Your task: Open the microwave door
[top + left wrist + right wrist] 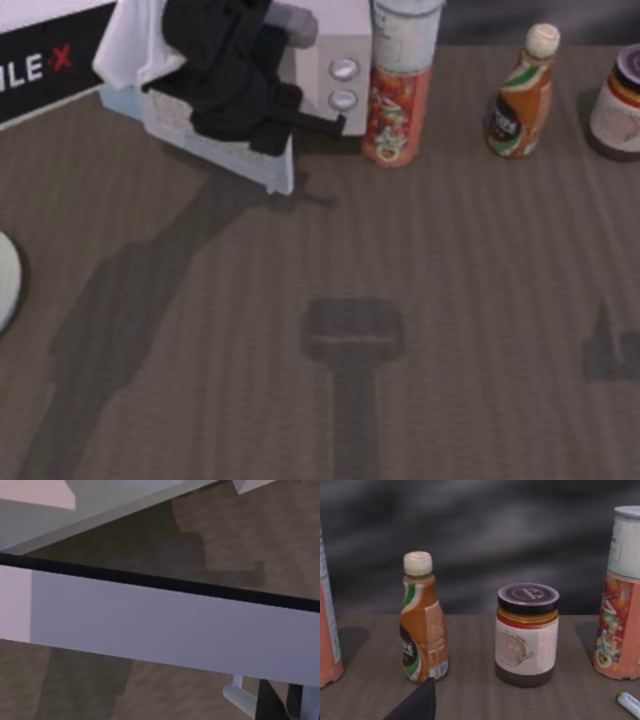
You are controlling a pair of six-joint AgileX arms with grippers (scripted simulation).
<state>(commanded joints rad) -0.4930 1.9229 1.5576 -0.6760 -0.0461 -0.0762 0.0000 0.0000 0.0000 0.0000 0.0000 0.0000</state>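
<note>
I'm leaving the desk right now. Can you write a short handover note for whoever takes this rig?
Left gripper: at the microwave, top view's upper left, over the microwave door; whether its jaws grip cannot be seen.
Right arm: out of the top view, parked facing the bottle and jar.
Done: door swung partly out.
Left: swing it fully open, probably.
</note>
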